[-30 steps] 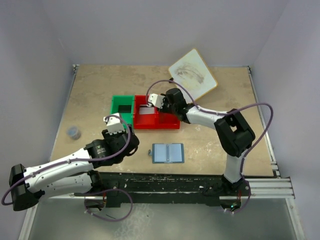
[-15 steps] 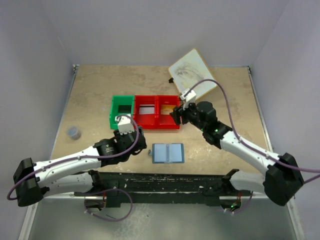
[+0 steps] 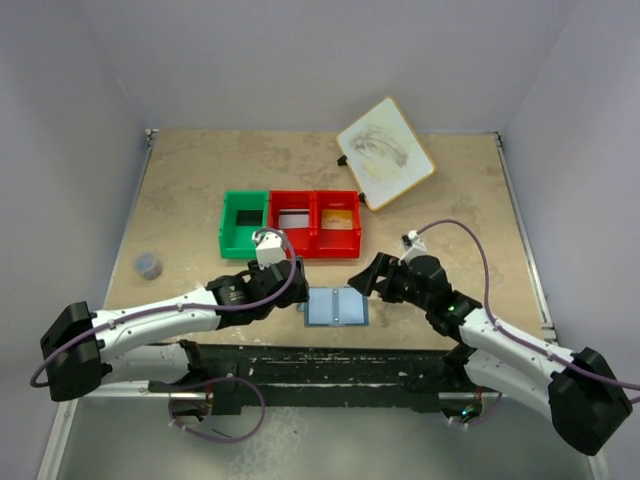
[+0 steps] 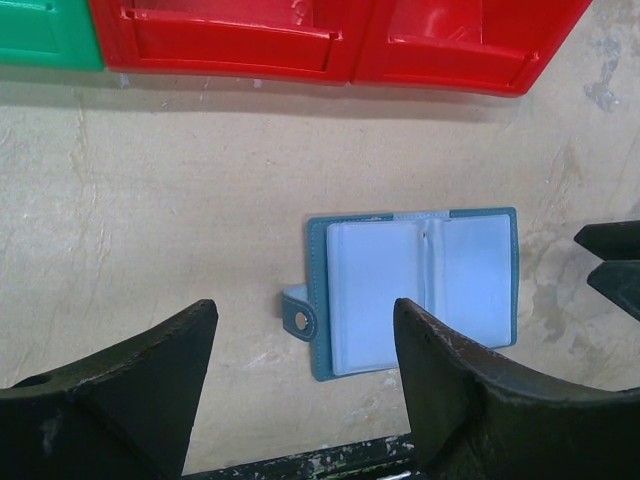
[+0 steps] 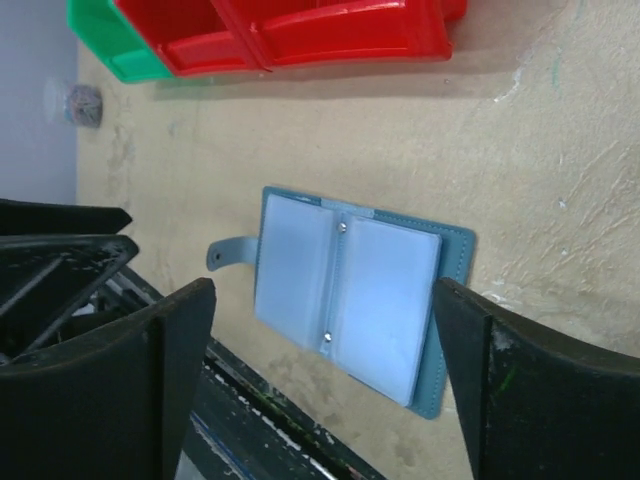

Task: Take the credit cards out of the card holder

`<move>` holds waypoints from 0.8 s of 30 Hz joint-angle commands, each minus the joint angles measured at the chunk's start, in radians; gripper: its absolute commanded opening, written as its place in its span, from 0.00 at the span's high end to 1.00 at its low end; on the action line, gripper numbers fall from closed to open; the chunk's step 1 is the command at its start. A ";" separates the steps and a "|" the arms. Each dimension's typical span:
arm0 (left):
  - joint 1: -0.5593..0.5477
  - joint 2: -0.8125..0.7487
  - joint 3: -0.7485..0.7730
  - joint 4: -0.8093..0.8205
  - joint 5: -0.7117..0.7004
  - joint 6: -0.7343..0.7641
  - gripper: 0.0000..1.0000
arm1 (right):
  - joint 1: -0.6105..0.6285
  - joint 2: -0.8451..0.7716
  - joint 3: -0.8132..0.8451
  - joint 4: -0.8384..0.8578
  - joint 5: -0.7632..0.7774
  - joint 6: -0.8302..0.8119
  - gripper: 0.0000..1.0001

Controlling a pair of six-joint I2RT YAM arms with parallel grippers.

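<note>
— Where is the wallet?

— The wallet (image 3: 336, 306) lies open and flat on the table (image 3: 190, 180), pale panels up, with its snap tab sticking out to its left. Its near edge is close to the table's front lip, and the black rail runs just past that. I have little room on that side.

— And the far side?

— There is bare table between the wallet and the red bin (image 3: 315, 251). The green bin (image 3: 223, 228) touches the red one on the left. Behind the wallet and to its right, well apart, the white board (image 3: 385, 152) lies askew. Far to the wallet's left I see a small round thing (image 3: 148, 265).

— Grippers?

— The left gripper (image 3: 298, 288) sits just left of the wallet and the right gripper (image 3: 366, 286) just right of it. Both have their jaws spread wide with nothing in them. The right wrist view frames the wallet between its own fingers. No tip touches the table.

— The cards?

— I see one flat patch per bin compartment: dark in the green, pale in the red's left, orange in its right. I take them for the cards (image 3: 292, 219), but they are too small to be sure from above. The wrist views cut the bins off and show only their walls.
</note>
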 commanded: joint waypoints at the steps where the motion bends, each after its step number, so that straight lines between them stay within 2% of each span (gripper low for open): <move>1: 0.007 0.010 -0.006 0.040 -0.005 -0.001 0.29 | 0.000 -0.035 -0.011 0.037 0.024 0.119 0.01; 4: 0.007 0.038 0.003 0.010 -0.014 -0.019 0.27 | 0.001 -0.037 -0.012 0.010 0.035 0.132 0.00; 7: 0.007 0.082 0.005 0.008 0.014 -0.035 0.27 | 0.000 -0.031 -0.038 0.063 0.015 0.136 0.00; 13: 0.008 0.121 0.005 0.033 0.036 -0.043 0.27 | 0.001 0.029 -0.048 0.112 -0.037 0.138 0.12; 17: 0.008 0.125 0.007 0.036 0.031 -0.042 0.27 | 0.001 0.075 -0.048 0.121 -0.053 0.133 0.14; 24: 0.008 0.118 -0.002 0.027 0.017 -0.054 0.27 | 0.000 0.153 -0.044 0.158 -0.054 0.124 0.23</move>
